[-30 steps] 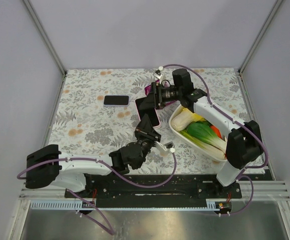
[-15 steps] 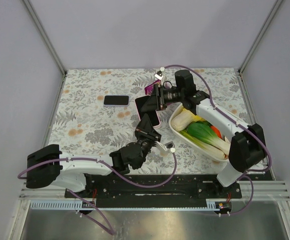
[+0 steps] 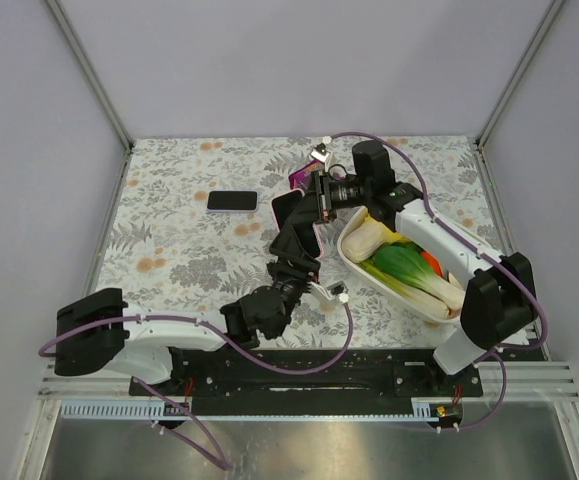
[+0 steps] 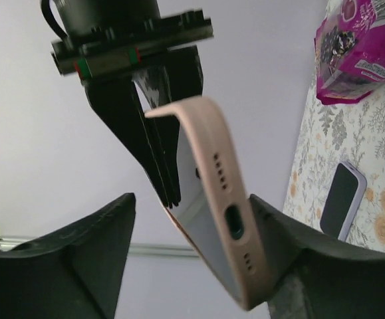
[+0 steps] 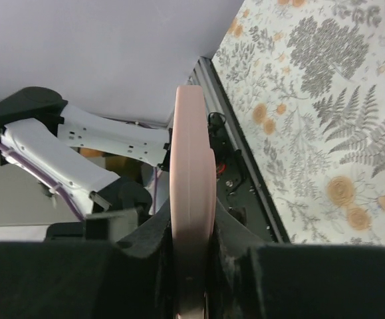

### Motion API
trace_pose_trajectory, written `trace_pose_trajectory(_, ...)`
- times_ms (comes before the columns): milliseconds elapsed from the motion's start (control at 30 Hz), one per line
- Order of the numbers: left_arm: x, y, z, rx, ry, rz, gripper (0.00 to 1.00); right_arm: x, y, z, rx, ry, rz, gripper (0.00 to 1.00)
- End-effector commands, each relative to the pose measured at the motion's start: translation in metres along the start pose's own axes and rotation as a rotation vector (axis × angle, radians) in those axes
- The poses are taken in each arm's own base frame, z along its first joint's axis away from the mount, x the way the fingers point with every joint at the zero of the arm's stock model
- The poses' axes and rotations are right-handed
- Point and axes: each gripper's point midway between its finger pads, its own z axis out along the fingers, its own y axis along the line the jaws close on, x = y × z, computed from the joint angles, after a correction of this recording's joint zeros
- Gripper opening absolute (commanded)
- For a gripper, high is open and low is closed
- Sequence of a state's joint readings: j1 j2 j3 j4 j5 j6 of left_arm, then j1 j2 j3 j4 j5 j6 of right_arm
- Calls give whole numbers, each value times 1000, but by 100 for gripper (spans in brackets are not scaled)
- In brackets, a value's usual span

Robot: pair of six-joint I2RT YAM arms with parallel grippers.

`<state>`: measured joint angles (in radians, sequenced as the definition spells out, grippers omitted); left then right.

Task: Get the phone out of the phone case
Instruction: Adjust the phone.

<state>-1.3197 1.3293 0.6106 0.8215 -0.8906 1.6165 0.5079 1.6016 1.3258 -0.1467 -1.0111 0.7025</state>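
Pink phone case [image 4: 222, 219] (dark phone [image 3: 287, 210] inside) raised, tilted on edge.

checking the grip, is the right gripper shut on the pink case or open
Shut: the right gripper clamps the pink case edge-on, with no gap on either side.

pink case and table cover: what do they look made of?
Pink case: probably soft silicone or rubbery plastic, matte; dull even surface, rounded edges, moulded port holes. Table cover: printed cloth or vinyl, floral pattern, little glare; cannot tell which.
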Motion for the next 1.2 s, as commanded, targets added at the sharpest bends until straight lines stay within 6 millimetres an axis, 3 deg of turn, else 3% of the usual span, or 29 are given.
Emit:
trace_pose_trajectory(0,21,8,-6,-34,91,-68,86,-13,22,-16,-29,-68,-245,0)
trace_pose_trajectory(100,23,3,-9,-24,89,-83,99,-18,24,-22,-23,-89,-258,0)
trace_pose_trajectory(400,46,1,-14,51,123,-274,99,-29,20,-39,21,-132,-301,0)
trace_pose_trajectory(533,53,-3,-16,265,124,-491,99,-29,15,-45,64,-122,-366,0)
trace_pose_trajectory(867,50,20,-35,535,45,-852,99,-15,25,-56,87,-83,-556,0)
trace_pose_trajectory(1167,32,74,-27,759,-135,-1222,98,20,51,-50,6,10,-743,0)
